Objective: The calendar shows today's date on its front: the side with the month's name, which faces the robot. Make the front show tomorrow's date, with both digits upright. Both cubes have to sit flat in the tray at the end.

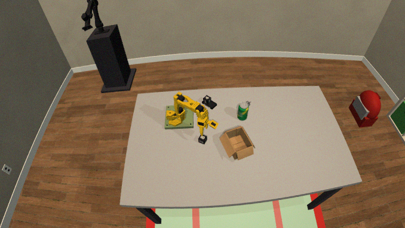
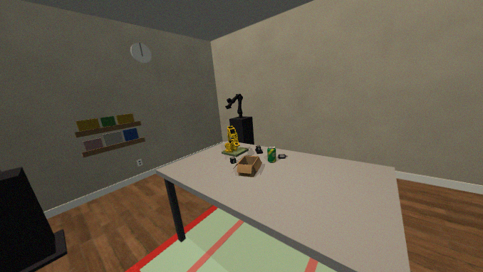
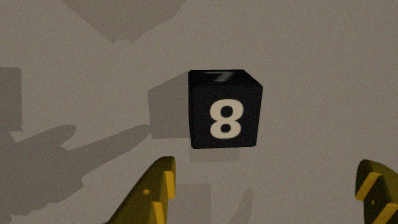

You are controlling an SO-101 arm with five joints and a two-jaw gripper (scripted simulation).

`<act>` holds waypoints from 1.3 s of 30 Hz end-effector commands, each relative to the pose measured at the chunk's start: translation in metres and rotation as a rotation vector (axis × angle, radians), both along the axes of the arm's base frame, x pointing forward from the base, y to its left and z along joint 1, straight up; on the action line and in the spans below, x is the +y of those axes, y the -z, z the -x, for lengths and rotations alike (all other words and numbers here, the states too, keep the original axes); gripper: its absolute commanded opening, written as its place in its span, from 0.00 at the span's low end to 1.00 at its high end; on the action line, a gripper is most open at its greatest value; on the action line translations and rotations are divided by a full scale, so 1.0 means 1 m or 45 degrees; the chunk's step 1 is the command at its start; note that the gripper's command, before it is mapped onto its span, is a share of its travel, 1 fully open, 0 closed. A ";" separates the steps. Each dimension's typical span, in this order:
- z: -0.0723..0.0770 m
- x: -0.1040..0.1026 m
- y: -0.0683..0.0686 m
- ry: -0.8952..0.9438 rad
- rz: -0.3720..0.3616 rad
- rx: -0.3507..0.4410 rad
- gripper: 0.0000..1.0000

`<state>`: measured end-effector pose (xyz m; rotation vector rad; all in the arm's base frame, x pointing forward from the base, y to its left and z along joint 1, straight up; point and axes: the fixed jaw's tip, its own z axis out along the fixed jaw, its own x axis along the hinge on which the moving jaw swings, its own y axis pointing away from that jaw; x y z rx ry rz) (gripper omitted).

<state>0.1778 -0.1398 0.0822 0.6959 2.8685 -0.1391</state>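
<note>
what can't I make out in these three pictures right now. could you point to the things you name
- Digit on the cube in the calendar tray [image 1: 211, 104] [image 2: 259, 152]: too small in the top and exterior views.
- Underside of the loose cube [image 1: 202, 139] [image 2: 233, 160] [image 3: 225, 112]: against the table in every view.
- Arm behind the hand [image 1: 206, 129] [image 3: 266, 175]: cut off by the wrist view's lower edge.

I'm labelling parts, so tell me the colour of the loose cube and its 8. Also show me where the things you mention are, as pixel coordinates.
Black cube [image 1: 202, 139] [image 2: 233, 160] [image 3: 200, 115], cream 8 [image 3: 226, 119]; clearest in the wrist view.

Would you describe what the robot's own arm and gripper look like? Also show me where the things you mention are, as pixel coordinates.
The arm [image 1: 189, 102] [image 2: 232, 137] has bright yellow links with black motor blocks at its joints. Its gripper [image 1: 207, 130] [image 3: 267, 180] is yellow too, with two tapering fingers carrying raised ridges on their inner sides.
</note>
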 end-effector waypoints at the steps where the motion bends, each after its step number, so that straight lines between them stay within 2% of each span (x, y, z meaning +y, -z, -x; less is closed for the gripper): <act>1: 0.005 0.002 0.025 0.023 -0.103 0.117 0.35; 5: 0.009 0.005 0.037 0.023 -0.155 0.179 0.35; 12: 0.010 0.006 0.040 0.023 -0.170 0.196 0.35; 13: 0.014 0.004 0.046 0.046 -0.186 0.212 0.35; 39: 0.014 0.004 0.049 0.046 -0.186 0.212 0.35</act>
